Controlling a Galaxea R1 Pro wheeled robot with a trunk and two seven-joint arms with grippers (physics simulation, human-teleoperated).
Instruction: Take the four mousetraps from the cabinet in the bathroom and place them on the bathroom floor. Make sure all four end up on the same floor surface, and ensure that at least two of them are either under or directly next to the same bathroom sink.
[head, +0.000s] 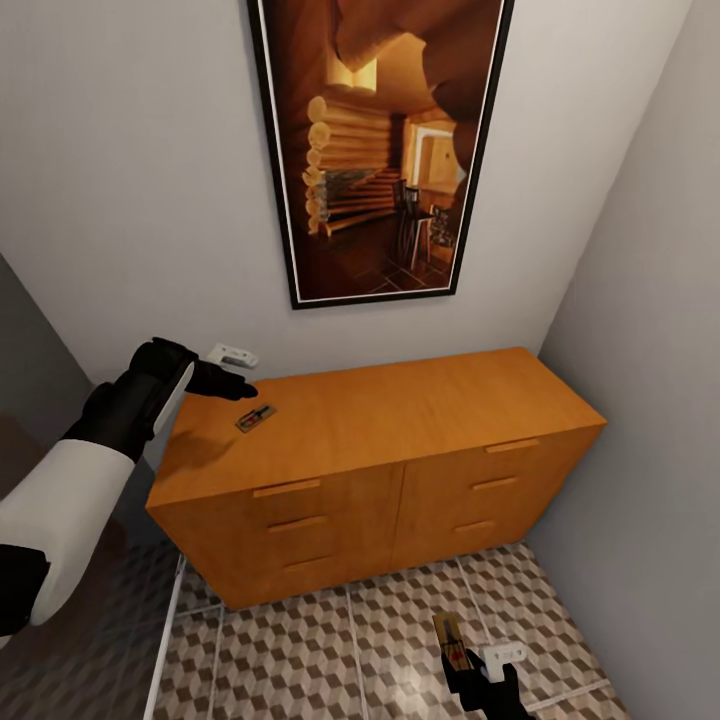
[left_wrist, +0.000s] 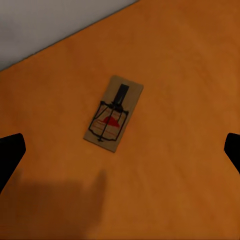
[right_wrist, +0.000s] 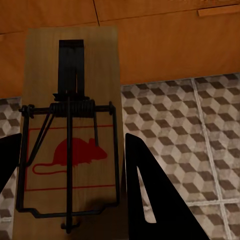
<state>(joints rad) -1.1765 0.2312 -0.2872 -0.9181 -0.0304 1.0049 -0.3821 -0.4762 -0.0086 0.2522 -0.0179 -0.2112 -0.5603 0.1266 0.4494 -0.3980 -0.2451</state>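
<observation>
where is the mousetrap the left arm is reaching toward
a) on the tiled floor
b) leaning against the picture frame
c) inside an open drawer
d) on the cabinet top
d: the mousetrap lies flat on the cabinet top near its left end, just ahead of the left gripper, whose jaws stand wide apart on either side of it in the left wrist view.

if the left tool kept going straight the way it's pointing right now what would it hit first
Most likely the mousetrap lying flat on the cabinet top. The left tool hovers open above it, and its wrist view looks almost straight down on the trap. How far above is unclear.
</observation>
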